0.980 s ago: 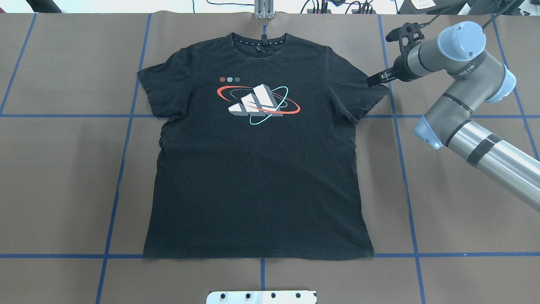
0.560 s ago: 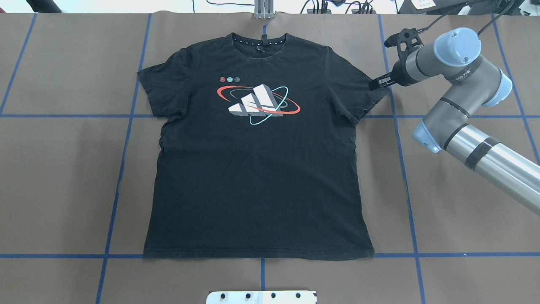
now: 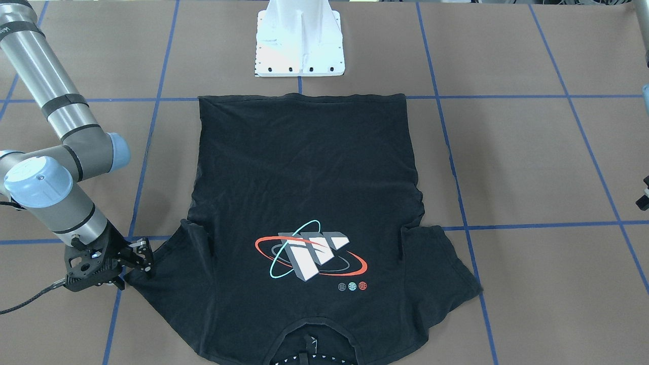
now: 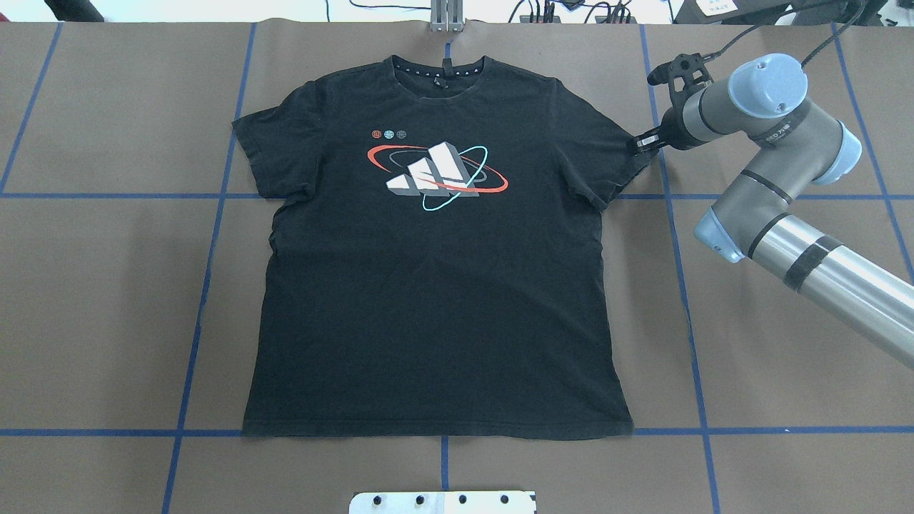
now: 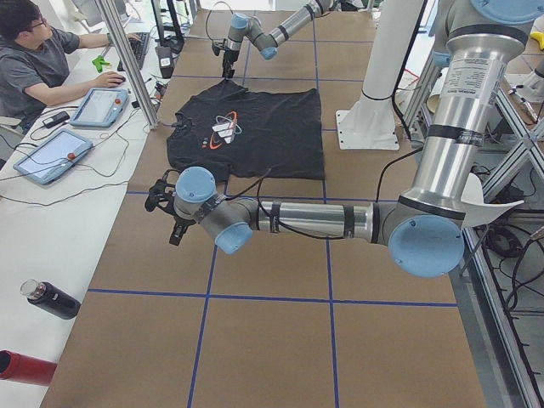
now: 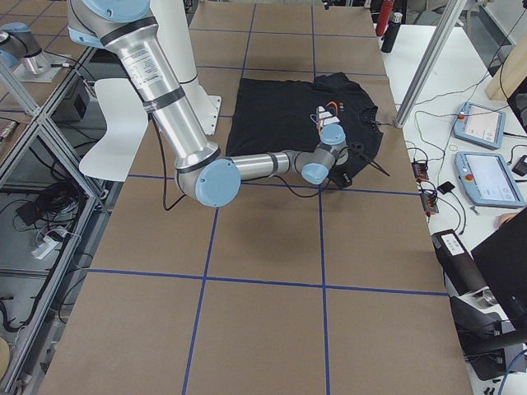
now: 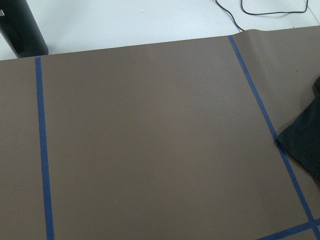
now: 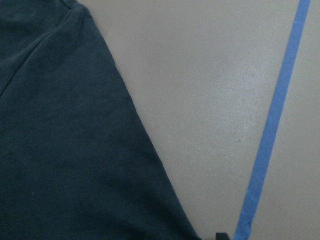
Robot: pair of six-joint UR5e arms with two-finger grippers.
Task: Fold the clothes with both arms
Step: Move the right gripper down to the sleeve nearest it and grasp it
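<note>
The black T-shirt [image 4: 435, 300] lies flat on the brown table cover, logo print [image 4: 437, 175] up and collar at the far edge. My right gripper [image 4: 640, 142] is low at the tip of the shirt's right-hand sleeve [image 4: 621, 160]. In the front-facing view this right gripper [image 3: 144, 261] is closing, fingertips at the sleeve's outer corner. The right wrist view shows the sleeve edge [image 8: 75, 150] on bare cover. My left gripper [image 5: 167, 212] hangs over bare cover beyond the shirt's other side; it is open. Its wrist view catches only a sleeve corner [image 7: 305, 145].
Blue tape lines [image 4: 207, 271] grid the cover. The white pedestal base [image 3: 300, 45] stands just behind the shirt's hem. A person sits at a side desk with tablets [image 5: 51, 153] beyond the collar end. A dark bottle [image 5: 51, 299] lies beside the table.
My right gripper has come down and slightly nearer, onto the sleeve tip. The shirt has not moved.
</note>
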